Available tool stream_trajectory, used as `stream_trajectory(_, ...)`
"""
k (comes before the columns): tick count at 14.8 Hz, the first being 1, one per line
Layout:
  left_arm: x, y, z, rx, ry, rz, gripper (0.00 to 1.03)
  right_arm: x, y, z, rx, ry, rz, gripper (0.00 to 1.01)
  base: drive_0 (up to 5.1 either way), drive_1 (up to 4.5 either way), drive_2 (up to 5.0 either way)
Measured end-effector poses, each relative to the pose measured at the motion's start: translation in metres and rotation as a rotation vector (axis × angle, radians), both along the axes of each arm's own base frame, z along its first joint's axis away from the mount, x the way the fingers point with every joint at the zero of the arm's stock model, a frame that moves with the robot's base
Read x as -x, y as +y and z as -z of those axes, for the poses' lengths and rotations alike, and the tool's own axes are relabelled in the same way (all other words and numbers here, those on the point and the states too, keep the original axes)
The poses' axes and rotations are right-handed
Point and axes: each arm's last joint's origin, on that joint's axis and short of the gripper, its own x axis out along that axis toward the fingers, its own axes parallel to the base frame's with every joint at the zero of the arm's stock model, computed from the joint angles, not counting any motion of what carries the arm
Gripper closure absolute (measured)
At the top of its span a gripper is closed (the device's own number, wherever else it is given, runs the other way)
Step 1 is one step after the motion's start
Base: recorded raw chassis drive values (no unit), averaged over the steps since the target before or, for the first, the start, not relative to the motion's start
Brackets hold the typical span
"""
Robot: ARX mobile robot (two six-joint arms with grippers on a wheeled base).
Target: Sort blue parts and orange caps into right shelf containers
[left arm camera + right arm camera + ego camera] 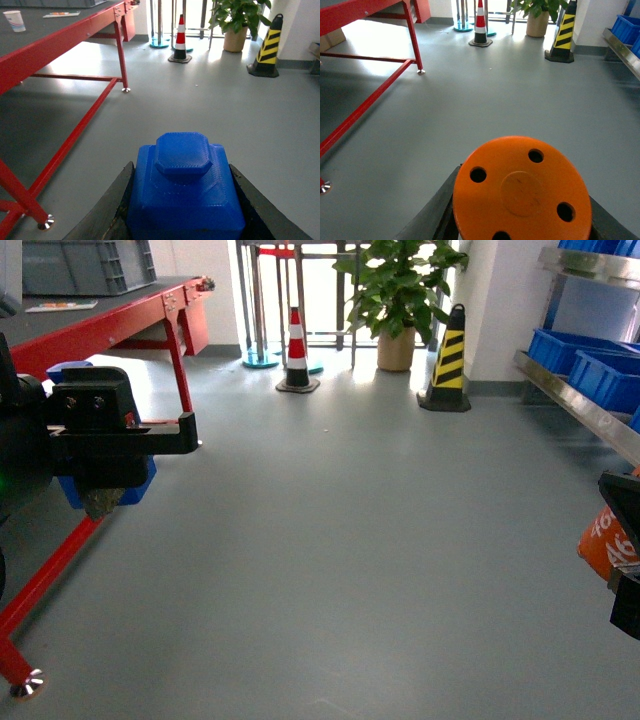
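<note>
A blue part (185, 192), a blocky piece with a raised octagonal top, sits clamped between the dark fingers (112, 205) of my left gripper (181, 167), which is shut on it. In the head view that gripper (105, 485) hangs at the left with the blue part (143, 480) showing beneath it. My right gripper (522, 200) is shut on an orange cap (520, 190) with several holes in its flat top. At the right edge of the head view, the orange cap (603, 535) shows white digits. The right shelf containers (570, 348), blue crates, stand on a steel shelf far right, well away from both grippers.
A red-framed table (110, 310) runs along the left, with a grey crate (85, 265) and a paper cup (14, 21) on it. A red-white cone (297, 350), a yellow-black cone (448, 360) and a potted plant (400, 290) stand at the back. Grey floor lies between.
</note>
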Motion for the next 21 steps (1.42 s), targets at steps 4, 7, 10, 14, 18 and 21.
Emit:
stream_trajectory(4,0.0002,-0.0001,0.0004,-0.002,0.004,0.001,0.63,0.0,0.0,0.0,0.0,0.0,0.0,0.57,-0.2,3.88,-4.3)
stream_trajectory(7,0.0001,-0.0002,0.0001,-0.001,0.001,0.001,0.63,0.0,0.0,0.0,0.0,0.0,0.0,0.57,-0.1,1.29,-1.4)
stream_trajectory(10,0.0001,-0.0002,0.0,0.0,0.001,0.001,0.63,0.0,0.0,0.0,0.0,0.0,0.0,0.57,0.0,0.0,0.0)
stream_trajectory(14,0.0001,-0.0001,0.0009,-0.003,0.007,0.002,0.63,0.0,-0.0001,0.0006,0.002,0.004,0.001,0.57,0.0,-2.06,2.1)
stream_trajectory(18,-0.0001,0.0003,0.0006,-0.002,0.006,0.0,0.63,0.0,-0.0001,0.0,0.001,0.0,0.002,0.57,0.0,-4.18,4.2)
stream_trajectory(21,0.0,-0.0001,0.0,0.0,0.0,0.0,0.63,0.0,0.0,-0.0001,0.0,-0.002,0.001,0.57,-0.1,-4.23,4.1)
